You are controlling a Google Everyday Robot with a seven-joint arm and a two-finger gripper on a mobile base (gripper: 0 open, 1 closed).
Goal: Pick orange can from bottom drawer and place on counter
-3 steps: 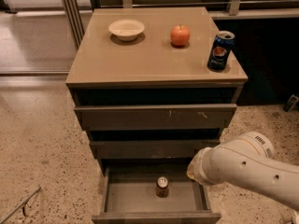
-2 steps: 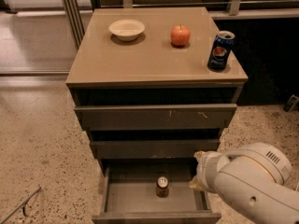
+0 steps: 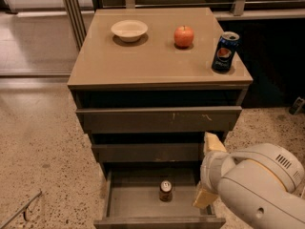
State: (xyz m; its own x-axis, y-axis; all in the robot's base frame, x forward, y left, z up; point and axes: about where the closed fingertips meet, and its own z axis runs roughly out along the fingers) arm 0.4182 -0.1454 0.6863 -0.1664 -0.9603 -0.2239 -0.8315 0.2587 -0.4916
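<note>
Tan fingers of the white arm's gripper are standing wide apart, holding nothing, hovering at the right side of the pulled-out grey-brown bottom drawer; the small silver-topped orange can is standing upright inside that drawer, just left of the gripper and apart from it; the dark-blue drink can is showing a round red, white and blue badge, its lettering unreadable; it is sharing the glossy tan counter with one red apple and one cream bowl; three drawers and two cans are showing in all.

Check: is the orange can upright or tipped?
Upright: the orange can stands in the bottom drawer, silvery top upward. The gripper hovers open to its right, apart.
</note>
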